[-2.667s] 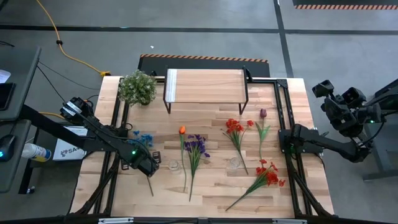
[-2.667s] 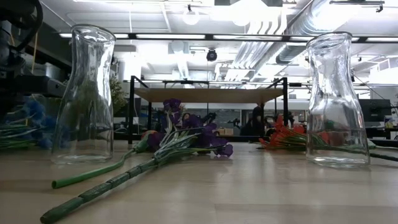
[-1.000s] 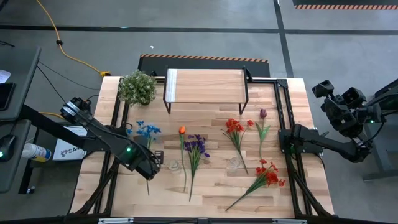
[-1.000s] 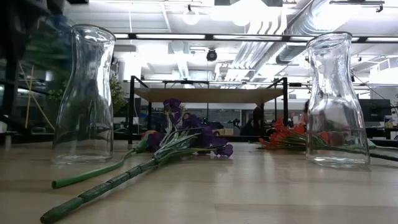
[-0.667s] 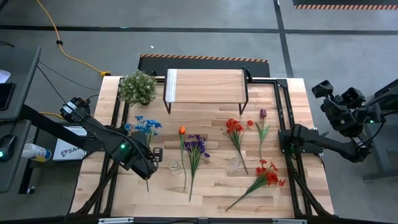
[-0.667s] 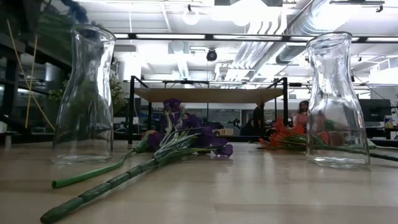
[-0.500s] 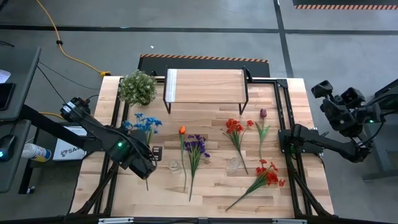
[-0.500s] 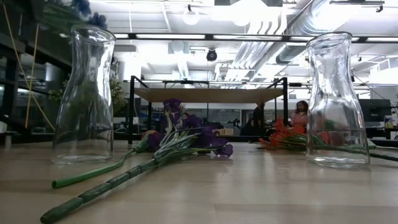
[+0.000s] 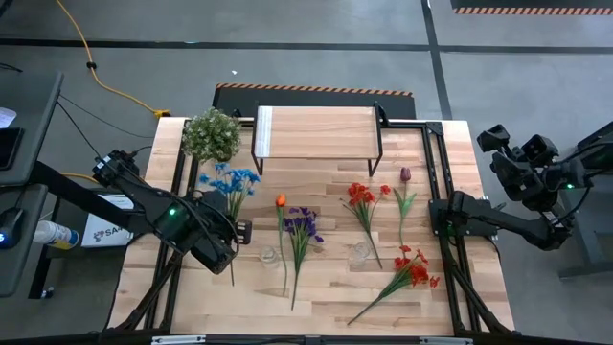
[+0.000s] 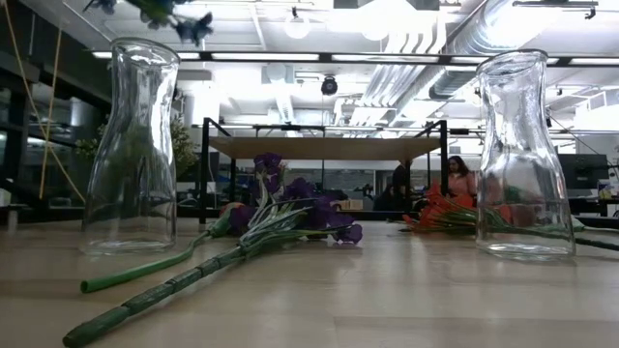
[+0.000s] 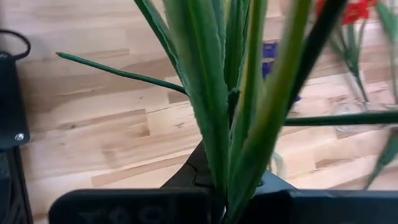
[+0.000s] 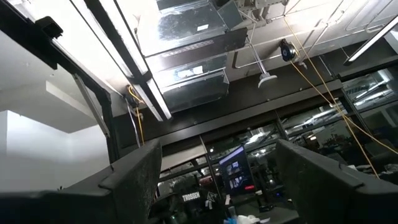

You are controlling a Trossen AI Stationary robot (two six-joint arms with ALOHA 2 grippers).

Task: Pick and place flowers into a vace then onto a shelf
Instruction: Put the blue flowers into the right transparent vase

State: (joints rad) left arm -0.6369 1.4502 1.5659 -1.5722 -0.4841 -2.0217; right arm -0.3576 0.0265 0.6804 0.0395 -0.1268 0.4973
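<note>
Likely light and floppy, the blue flower (image 9: 230,180), left of frame centre, is pinched about midway along its stiff stem by the closed left gripper (image 9: 223,251), blooms swaying top-heavy above; right gripper (image 9: 495,144) waits open, far right.

Shelf (image 9: 316,129) behind flowers (image 9: 302,230); plant (image 9: 212,135) beside shelf.

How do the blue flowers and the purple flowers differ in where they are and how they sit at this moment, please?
1. The blue flowers are clamped by the stem in the shut left gripper; the purple flowers are touched by neither gripper.
2. The blue flowers' blooms show high above the table in the low view, while the purple flowers lie flat on the table.
Both have long green stems.
</note>
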